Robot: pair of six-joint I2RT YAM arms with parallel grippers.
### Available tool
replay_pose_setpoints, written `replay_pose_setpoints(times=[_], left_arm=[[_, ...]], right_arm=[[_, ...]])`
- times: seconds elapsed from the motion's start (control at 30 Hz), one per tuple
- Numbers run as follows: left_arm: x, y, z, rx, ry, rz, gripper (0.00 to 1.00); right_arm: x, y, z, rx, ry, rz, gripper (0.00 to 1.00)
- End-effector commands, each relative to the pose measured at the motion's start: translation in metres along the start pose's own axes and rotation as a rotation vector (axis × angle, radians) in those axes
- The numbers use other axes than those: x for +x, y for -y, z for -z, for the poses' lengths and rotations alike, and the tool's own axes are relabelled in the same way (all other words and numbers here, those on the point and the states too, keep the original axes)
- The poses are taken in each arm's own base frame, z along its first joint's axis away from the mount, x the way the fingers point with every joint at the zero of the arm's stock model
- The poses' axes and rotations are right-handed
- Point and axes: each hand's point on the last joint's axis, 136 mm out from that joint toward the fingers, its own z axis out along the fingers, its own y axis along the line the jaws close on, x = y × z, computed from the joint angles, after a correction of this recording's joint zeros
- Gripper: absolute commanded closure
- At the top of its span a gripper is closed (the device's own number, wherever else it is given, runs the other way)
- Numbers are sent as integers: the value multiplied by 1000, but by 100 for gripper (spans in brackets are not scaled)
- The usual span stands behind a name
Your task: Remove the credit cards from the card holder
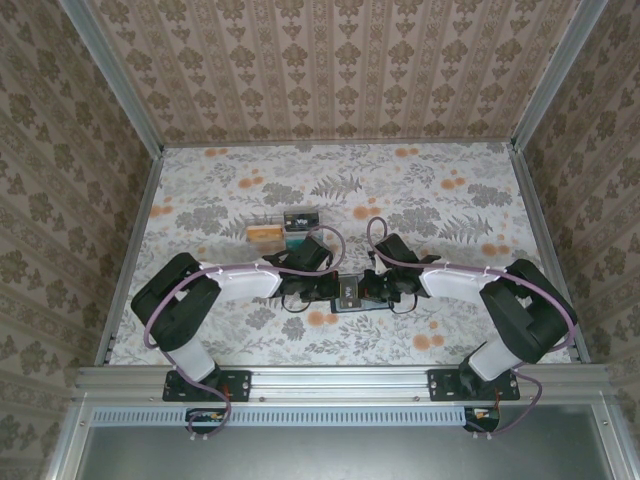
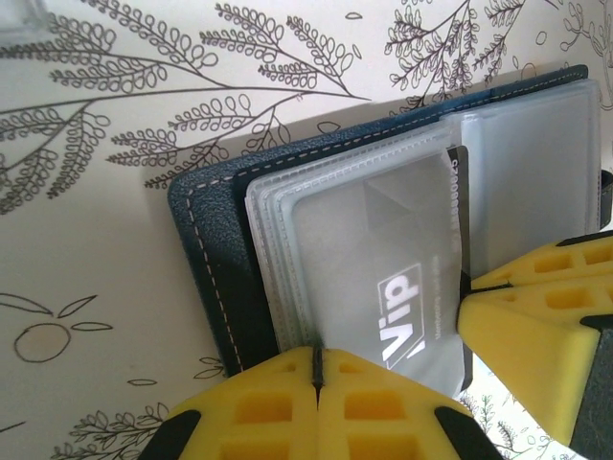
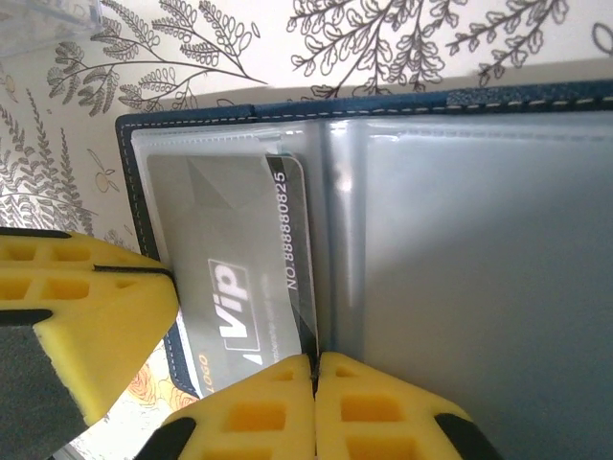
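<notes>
1 numbered VIP card in holder

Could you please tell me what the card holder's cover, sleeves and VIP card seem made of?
Card holder cover: probably leather or faux leather, matte navy, grained, with pale stitching. Sleeves: soft translucent plastic, frosted, with welded seams. VIP card: likely rigid plastic, dark, glossy print.

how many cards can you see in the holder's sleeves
1: a dark VIP card in the top sleeve of the open holder, beside the fold. More may be hidden in the sleeves underneath.
</notes>
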Motion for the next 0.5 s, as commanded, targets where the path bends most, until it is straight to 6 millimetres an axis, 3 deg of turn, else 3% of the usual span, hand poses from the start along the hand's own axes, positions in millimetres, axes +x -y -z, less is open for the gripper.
replay_pose_setpoints(times=[0.0, 0.23, 0.47], left_arm=[[11, -16, -5, -79, -46, 9, 100], [17, -36, -4, -173, -74, 40, 100], [17, -38, -4, -186, -79, 41, 100]], right_arm=[[-5, -3, 2, -13, 6, -14, 93], [-5, 9, 8, -10, 15, -44, 99], [-6, 14, 13, -19, 23, -59, 100]])
